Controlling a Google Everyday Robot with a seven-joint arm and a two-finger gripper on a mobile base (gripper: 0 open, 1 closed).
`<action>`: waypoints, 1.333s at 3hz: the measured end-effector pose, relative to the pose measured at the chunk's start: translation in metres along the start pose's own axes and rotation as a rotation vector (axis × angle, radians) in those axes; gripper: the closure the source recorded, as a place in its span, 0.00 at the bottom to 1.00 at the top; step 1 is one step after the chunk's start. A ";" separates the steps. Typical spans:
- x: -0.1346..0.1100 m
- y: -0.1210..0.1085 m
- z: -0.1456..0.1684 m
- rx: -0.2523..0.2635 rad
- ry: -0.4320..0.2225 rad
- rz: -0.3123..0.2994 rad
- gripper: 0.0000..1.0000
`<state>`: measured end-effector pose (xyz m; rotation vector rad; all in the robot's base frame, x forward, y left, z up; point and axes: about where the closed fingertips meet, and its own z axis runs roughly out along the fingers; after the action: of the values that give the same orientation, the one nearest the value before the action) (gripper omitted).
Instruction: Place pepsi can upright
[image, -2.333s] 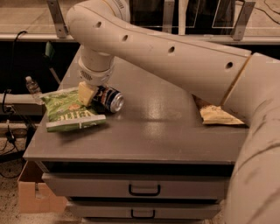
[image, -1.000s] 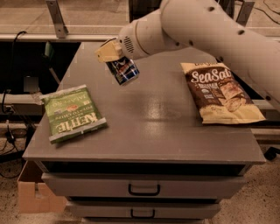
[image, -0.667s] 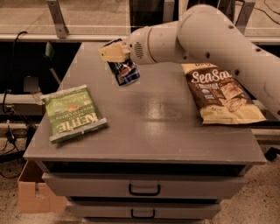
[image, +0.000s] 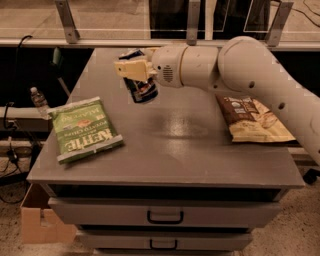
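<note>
The robot's white arm reaches in from the right over the grey table (image: 200, 160), and its cream two-finger gripper (image: 134, 70) hangs above the back-left part of the top with the fingers clamped on the upper part of 1 small dark blue aluminium pepsi can (image: 144, 90). The can is in the air, clear of the surface, its body pointing mostly downward with a slight tilt. I take it to be held this way so that its base can meet the table first and it can be left standing. The bare patch of tabletop just below and in front of it looks like the likely landing spot. There are 2 chip bags lying flat, well apart from each other: 1 green Kettle bag (image: 85, 129) near the left edge and 1 brown and cream bag (image: 255, 120) at the right, partly under the arm. Both leave the middle free. Below the top I count 2 drawer handles (image: 165, 216). Off the table to the left stand 1 clear plastic bottle (image: 39, 100) and 1 cardboard box (image: 37, 220) on the floor.
</note>
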<state>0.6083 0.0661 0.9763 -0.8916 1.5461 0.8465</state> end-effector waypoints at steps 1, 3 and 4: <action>0.000 0.000 0.000 0.001 0.000 0.002 1.00; 0.007 0.014 0.009 0.018 -0.093 -0.033 1.00; 0.012 0.020 0.008 0.023 -0.127 -0.061 1.00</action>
<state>0.5933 0.0815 0.9647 -0.8478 1.4090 0.8245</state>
